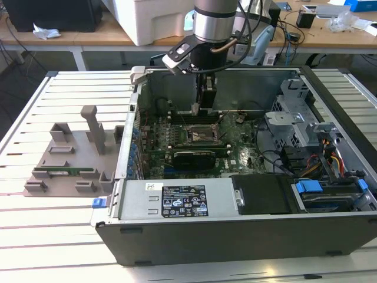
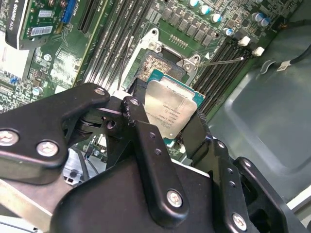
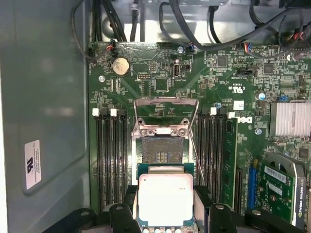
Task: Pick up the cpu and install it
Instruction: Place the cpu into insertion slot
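Note:
The cpu [image 3: 166, 196], a small square chip with a pale silvery top and a green rim, is clamped by its edges between my gripper's black fingers [image 3: 129, 198]. It hangs tilted just short of the open motherboard socket [image 3: 160, 150], whose metal load frame is swung up. The second wrist view shows the cpu [image 2: 172, 109] partly over the socket [image 2: 155, 65]. In the exterior view my gripper [image 1: 203, 107] reaches down into the open computer case [image 1: 235, 230], a little above the socket [image 1: 203, 135].
Memory slots [image 3: 109, 160] flank the socket on both sides. A graphics card [image 1: 194, 158] and a power supply [image 1: 177, 200] lie nearer the case's front wall. Drive bays and cables [image 1: 312, 147] fill the exterior view's right. A grey fixture [image 1: 65, 171] sits outside the case.

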Motion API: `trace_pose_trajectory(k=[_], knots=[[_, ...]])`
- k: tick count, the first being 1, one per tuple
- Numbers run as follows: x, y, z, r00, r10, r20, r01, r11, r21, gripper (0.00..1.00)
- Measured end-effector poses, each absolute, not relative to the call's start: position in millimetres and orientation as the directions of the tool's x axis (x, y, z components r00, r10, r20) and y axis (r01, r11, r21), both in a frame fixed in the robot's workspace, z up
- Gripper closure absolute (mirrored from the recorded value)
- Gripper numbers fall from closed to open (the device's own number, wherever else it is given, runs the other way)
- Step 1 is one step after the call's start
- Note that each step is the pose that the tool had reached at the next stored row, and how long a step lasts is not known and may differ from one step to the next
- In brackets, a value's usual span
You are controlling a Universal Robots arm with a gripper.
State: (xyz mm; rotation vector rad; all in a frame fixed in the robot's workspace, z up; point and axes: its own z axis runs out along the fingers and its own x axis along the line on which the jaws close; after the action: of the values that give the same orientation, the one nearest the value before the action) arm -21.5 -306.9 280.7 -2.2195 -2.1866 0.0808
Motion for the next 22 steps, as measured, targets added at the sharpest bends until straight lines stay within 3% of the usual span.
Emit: trace_pose_trajectory(k=[22], knots=[[-21, -308, 248, -0.042, 0.999, -0.02, 0.997, 0.04, -0.062, 0.46]])
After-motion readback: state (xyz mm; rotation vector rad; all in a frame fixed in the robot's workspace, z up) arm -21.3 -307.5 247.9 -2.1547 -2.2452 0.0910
